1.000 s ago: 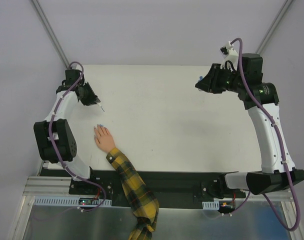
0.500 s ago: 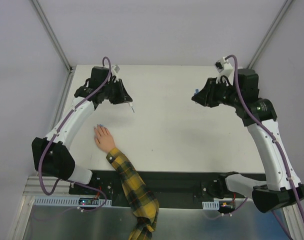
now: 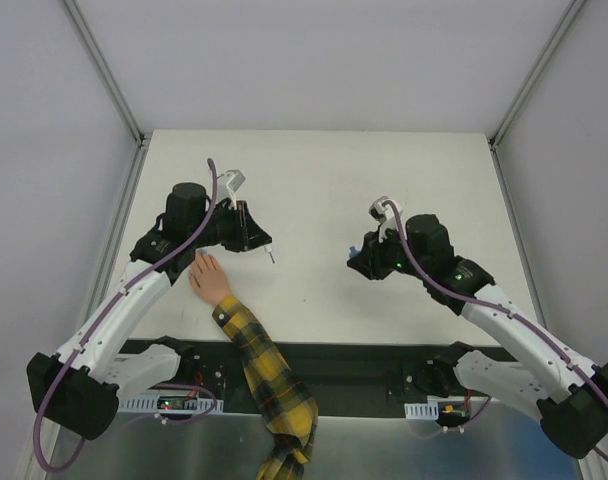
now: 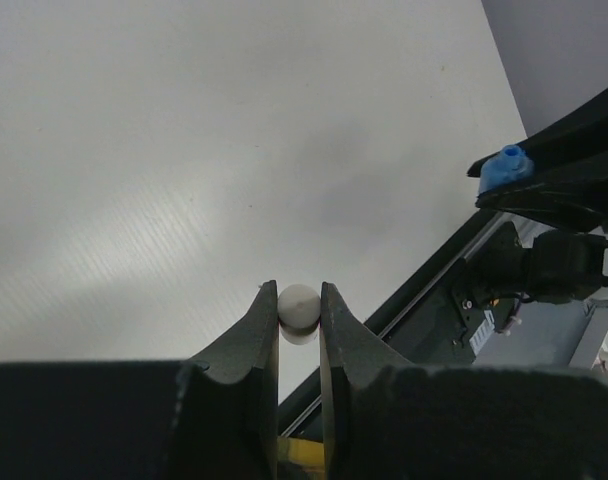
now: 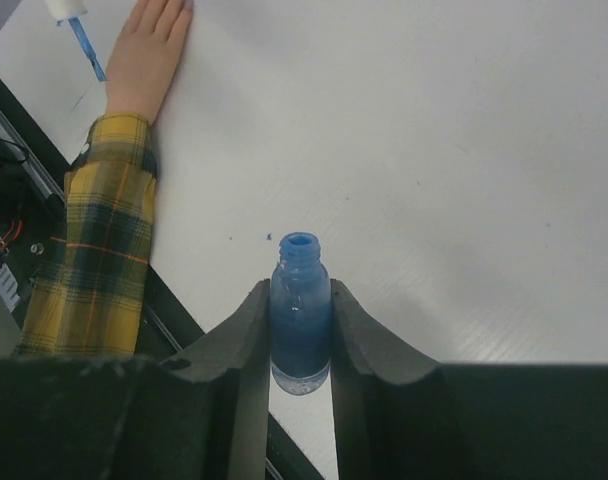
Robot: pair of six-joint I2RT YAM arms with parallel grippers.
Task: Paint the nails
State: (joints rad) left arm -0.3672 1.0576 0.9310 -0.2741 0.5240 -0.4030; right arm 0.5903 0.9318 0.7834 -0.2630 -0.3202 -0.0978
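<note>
While the hand point(image 3: 210, 281) is lying on the desk point(image 3: 314, 180), my left end effector point(image 4: 300, 302) is clamping the brush point(image 5: 86, 48), my right end effector point(image 5: 301, 322) the bottle point(image 5: 301, 300); I'm judging painting unfinished, nails point(image 3: 198, 259) too tiny to tell.

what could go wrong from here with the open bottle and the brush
Spill: the small blue glass polish bottle is uncapped in the right gripper; a tilt could pour polish onto the white table.
Smear: the blue-tipped brush, held by its round white cap in the left gripper, hangs near the peach-skinned hand and yellow-and-black plaid sleeve; a drip or stray stroke could mark skin or cloth.
</note>
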